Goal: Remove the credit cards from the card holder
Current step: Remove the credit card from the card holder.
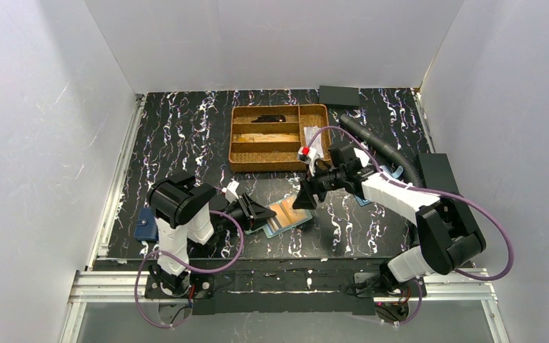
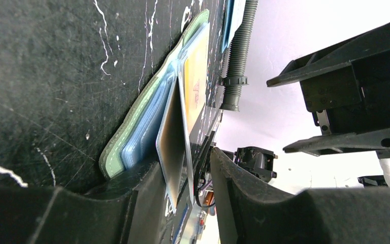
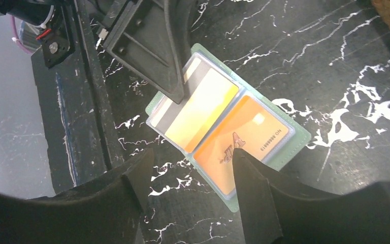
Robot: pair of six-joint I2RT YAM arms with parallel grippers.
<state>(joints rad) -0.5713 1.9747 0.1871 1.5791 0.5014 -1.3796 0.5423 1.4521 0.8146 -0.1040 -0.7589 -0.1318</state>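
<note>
The teal-green card holder [image 1: 291, 216] lies open on the table, also in the right wrist view [image 3: 298, 136]. An orange card [image 3: 244, 137] sits in one clear pocket. A gold card with a dark stripe [image 3: 203, 107] is in the other pocket, and its near edge [image 2: 175, 137] is tilted up out of it. My left gripper [image 1: 261, 213] is open around that raised edge [image 2: 184, 158]. One of its fingers [image 3: 152, 51] reaches over the card. My right gripper [image 1: 306, 200] is open just above the holder [image 3: 193, 155]. One of its fingertips [image 3: 241, 162] is over the orange card's edge. No dark blue card shows.
A wicker tray [image 1: 232, 139] with compartments stands behind the holder. A black corrugated hose [image 1: 379, 146] runs at the back right. A dark box [image 1: 338, 94] sits at the back wall. A blue holder [image 1: 145, 229] lies left of the left arm.
</note>
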